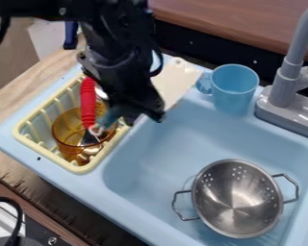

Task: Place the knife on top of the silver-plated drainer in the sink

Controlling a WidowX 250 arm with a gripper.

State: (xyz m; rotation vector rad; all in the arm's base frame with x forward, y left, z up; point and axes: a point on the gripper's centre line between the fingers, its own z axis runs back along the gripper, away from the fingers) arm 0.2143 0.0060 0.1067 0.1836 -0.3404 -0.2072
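Observation:
The black gripper [142, 114] hangs at the upper middle, above the divider between the cream rack and the sink basin. Just left of it, a blurred teal piece [110, 115] shows over the amber cup; whether it is a knife handle and whether the gripper touches it, I cannot tell. A red-handled utensil [88, 103] leans in the amber cup, handle up, its type unclear. The silver drainer [237, 198], a perforated metal colander with two side handles, sits upright in the light blue sink [163, 158], at the lower right.
The cream rack [34, 144] holds the amber cup [63, 132] and metal cutlery. A blue mug [234, 86] stands on the sink's back rim, left of the grey faucet [285, 91]. Behind the gripper lies a whitish board [177, 79].

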